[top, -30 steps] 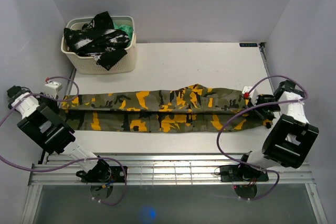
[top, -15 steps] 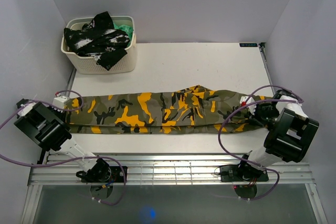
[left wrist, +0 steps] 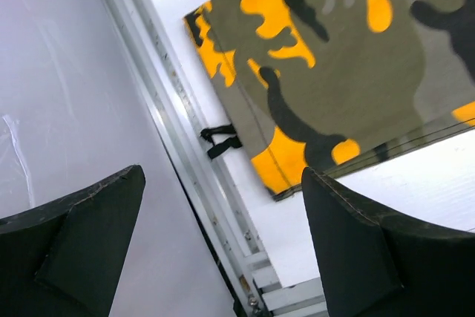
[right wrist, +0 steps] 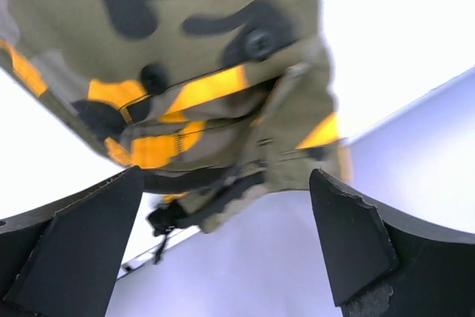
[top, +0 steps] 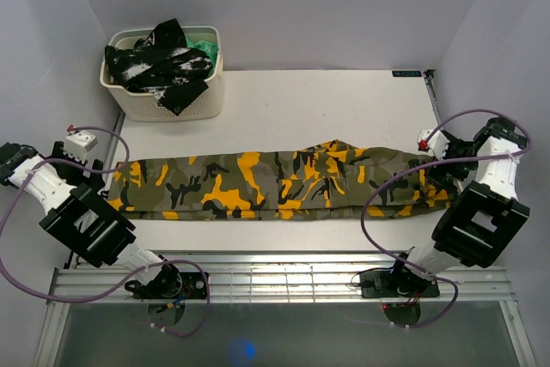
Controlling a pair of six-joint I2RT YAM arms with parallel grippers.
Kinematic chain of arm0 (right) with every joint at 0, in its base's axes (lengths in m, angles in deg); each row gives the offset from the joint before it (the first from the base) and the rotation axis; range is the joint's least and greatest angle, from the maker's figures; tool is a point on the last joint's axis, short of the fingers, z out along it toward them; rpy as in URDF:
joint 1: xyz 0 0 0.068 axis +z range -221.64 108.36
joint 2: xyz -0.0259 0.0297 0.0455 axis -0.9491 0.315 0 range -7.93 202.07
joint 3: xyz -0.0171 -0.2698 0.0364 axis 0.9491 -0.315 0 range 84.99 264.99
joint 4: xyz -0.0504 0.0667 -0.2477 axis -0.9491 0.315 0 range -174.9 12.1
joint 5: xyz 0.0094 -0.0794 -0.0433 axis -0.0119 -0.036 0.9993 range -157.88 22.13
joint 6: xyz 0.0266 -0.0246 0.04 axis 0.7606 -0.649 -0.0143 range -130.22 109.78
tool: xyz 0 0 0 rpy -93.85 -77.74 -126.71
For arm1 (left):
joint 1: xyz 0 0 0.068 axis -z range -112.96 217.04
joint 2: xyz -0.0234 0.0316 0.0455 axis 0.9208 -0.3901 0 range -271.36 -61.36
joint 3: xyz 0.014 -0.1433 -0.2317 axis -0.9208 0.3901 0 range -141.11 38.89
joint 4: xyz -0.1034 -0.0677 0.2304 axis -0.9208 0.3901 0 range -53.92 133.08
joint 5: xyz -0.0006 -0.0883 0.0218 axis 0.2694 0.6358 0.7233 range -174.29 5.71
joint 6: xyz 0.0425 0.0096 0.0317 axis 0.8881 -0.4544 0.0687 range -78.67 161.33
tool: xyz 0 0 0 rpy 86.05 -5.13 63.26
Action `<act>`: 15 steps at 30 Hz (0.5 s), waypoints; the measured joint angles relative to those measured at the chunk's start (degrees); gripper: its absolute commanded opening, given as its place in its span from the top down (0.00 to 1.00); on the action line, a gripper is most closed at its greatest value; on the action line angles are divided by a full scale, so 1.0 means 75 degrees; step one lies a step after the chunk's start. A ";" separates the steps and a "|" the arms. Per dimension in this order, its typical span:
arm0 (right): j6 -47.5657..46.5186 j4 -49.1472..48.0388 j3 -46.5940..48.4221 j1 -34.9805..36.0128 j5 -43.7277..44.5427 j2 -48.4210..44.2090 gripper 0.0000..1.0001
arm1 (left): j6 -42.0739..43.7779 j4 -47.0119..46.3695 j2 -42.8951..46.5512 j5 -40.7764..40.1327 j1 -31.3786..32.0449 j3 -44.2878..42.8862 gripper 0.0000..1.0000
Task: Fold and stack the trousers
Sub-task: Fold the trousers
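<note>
The trousers (top: 275, 180), camouflage in olive, black and orange, lie flat in a long band across the table, folded lengthwise. Their leg hem (left wrist: 297, 109) reaches the table's left rail; the waistband with its buttons (right wrist: 223, 102) lies at the right end. My left gripper (top: 96, 169) hangs just off the hem end, open, with nothing between its fingers (left wrist: 371, 257). At the waist end my right gripper (top: 436, 169) is open too, its fingers (right wrist: 364, 250) apart from the cloth. In both wrist views, left gripper (left wrist: 223, 257) and right gripper (right wrist: 223, 250), the cloth sits beyond the fingertips.
A white basket (top: 129, 102) at the back left holds a black-and-white mottled garment (top: 159, 66) and a green cloth (top: 204, 45). Metal rails (left wrist: 171, 131) run along the table's left and right edges. Grey walls close in on both sides. Bare table (top: 326, 109) shows behind the trousers.
Both grippers have opened and let go of the trousers' ends, then lifted. The upper layer has come down over the lower one, and the trousers now lie as one flat band.
</note>
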 measured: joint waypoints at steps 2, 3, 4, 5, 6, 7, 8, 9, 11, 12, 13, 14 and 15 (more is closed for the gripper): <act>0.0326 0.0262 0.0498 0.0105 -0.0332 0.0000 0.06 | -0.0172 0.0058 0.0178 0.0192 0.0099 0.0000 0.02; 0.0545 0.0335 0.0691 0.0175 -0.0463 0.0012 0.08 | -0.0268 0.0044 0.0277 0.0248 0.0204 0.0082 0.02; 0.0831 0.0431 0.0877 0.0265 -0.0562 0.0058 0.12 | -0.0393 -0.0044 0.0405 0.0271 0.0350 0.0242 0.02; 0.1148 0.0434 0.1043 0.0364 -0.0638 0.0134 0.19 | -0.0568 -0.0178 0.0568 0.0251 0.0551 0.0498 0.02; 0.1478 0.0408 0.1192 0.0458 -0.0691 0.0256 0.21 | -0.0784 -0.0268 0.0734 0.0224 0.0813 0.0781 0.02; 0.1918 0.0396 0.1343 0.0557 -0.0720 0.0425 0.23 | -0.0997 -0.0353 0.0886 0.0169 0.1105 0.1049 0.02; 0.2288 0.0318 0.1451 0.0653 -0.0729 0.0612 0.28 | -0.1209 -0.0463 0.1008 0.0114 0.1411 0.1306 0.03; 0.2690 0.0181 0.1486 0.0784 -0.0711 0.0796 0.31 | -0.1483 -0.0615 0.1116 0.0067 0.1786 0.1580 0.07; 0.3360 -0.0026 0.1454 0.0985 -0.0574 0.1102 0.34 | -0.1947 -0.0866 0.1174 -0.0087 0.2326 0.1955 0.14; 0.3628 -0.0189 0.1361 0.1099 -0.0452 0.1230 0.35 | -0.2200 -0.1005 0.1157 -0.0207 0.2567 0.2130 0.18; 0.3896 -0.0396 0.1189 0.1215 -0.0335 0.1309 0.36 | -0.2454 -0.1131 0.1102 -0.0329 0.2754 0.2276 0.24; 0.4106 -0.0606 0.0953 0.1320 -0.0181 0.1341 0.36 | -0.2669 -0.1230 0.0997 -0.0443 0.2882 0.2372 0.27; 0.4261 -0.0766 0.0685 0.1419 -0.0035 0.1355 0.36 | -0.2865 -0.1303 0.0851 -0.0545 0.2952 0.2413 0.30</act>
